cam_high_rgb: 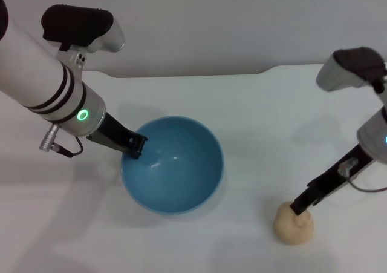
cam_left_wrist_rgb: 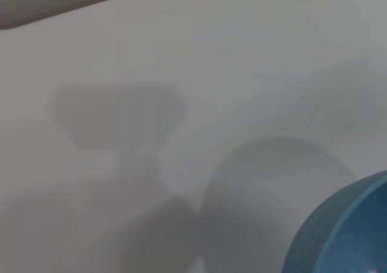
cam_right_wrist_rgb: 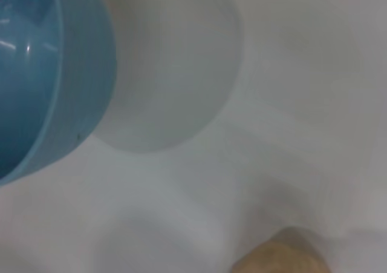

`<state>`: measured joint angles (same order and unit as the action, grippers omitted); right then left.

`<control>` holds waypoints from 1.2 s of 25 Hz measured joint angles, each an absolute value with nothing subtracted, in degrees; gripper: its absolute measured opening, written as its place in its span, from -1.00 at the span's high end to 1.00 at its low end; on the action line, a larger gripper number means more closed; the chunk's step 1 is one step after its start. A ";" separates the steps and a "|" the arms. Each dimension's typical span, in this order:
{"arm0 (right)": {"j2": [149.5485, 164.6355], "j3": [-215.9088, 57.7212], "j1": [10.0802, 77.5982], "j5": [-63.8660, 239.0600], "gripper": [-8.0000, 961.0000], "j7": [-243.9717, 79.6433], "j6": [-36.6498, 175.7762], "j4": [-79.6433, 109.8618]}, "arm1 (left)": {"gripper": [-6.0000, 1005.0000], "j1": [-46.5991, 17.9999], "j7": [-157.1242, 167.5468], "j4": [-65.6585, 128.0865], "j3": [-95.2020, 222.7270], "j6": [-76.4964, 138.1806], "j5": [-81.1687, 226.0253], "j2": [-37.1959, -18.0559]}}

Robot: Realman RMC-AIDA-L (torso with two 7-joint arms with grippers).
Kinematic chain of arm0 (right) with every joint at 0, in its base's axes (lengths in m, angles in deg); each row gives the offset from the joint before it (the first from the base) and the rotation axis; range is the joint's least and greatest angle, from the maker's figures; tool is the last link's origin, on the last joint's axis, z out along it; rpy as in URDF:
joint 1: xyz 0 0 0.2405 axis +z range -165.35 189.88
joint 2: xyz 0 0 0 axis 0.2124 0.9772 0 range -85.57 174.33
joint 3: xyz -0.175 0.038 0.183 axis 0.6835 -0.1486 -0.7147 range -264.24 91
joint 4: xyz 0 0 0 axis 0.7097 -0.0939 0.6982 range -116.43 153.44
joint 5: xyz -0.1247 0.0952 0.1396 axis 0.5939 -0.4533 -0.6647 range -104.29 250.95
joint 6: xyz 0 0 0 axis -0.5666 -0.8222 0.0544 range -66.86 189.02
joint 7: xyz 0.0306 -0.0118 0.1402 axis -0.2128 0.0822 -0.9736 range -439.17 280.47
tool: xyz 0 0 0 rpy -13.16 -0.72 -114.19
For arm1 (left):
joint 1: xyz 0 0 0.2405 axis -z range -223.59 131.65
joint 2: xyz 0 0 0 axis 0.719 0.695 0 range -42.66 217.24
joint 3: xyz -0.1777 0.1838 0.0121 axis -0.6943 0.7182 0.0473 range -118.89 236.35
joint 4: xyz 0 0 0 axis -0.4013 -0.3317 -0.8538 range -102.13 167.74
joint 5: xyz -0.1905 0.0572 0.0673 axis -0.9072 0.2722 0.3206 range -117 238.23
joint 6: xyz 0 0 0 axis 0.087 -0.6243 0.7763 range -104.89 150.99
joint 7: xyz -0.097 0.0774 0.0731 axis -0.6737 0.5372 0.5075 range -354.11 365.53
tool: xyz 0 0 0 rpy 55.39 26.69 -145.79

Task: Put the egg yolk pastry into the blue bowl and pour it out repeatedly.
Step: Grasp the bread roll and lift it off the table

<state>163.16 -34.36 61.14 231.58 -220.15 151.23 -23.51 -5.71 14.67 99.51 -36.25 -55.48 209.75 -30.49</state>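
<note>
Now our right gripper (cam_high_rgb: 300, 209) sits on the pastry (cam_high_rgb: 294, 223), at four o'clock from the bowl (cam_high_rgb: 172, 164); we should grasp gently. Left gripper (cam_high_rgb: 134, 146) grasps the rim. Right jaws unclear.

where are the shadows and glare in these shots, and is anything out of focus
Head view: sharp, with small highlights inside the blue bowl and faint shadows on the table. Left wrist view: soft all over, broad grey shadows on the table beside the bowl's rim. Right wrist view: blurred, white glints on the bowl's inside, the egg yolk pastry a tan smear at the edge.
</note>
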 joint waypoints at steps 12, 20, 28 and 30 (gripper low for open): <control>163.29 -26.07 61.60 230.44 0.06 -220.64 142.70 -16.68 | 0.96 -5.45 14.74 99.88 -35.06 -55.26 209.57 -30.66; 163.39 -23.24 61.20 226.02 0.07 -220.87 138.05 -15.99 | 0.96 -5.45 14.56 99.95 -34.74 -55.09 209.56 -30.66; 163.23 -23.32 59.29 223.74 0.65 -216.74 142.10 -20.81 | 0.96 -5.45 14.52 99.79 -34.78 -55.20 209.60 -30.73; 163.13 -23.41 58.50 222.41 0.68 -215.90 143.91 -22.81 | 0.96 -5.45 14.54 99.72 -34.78 -55.23 209.60 -30.73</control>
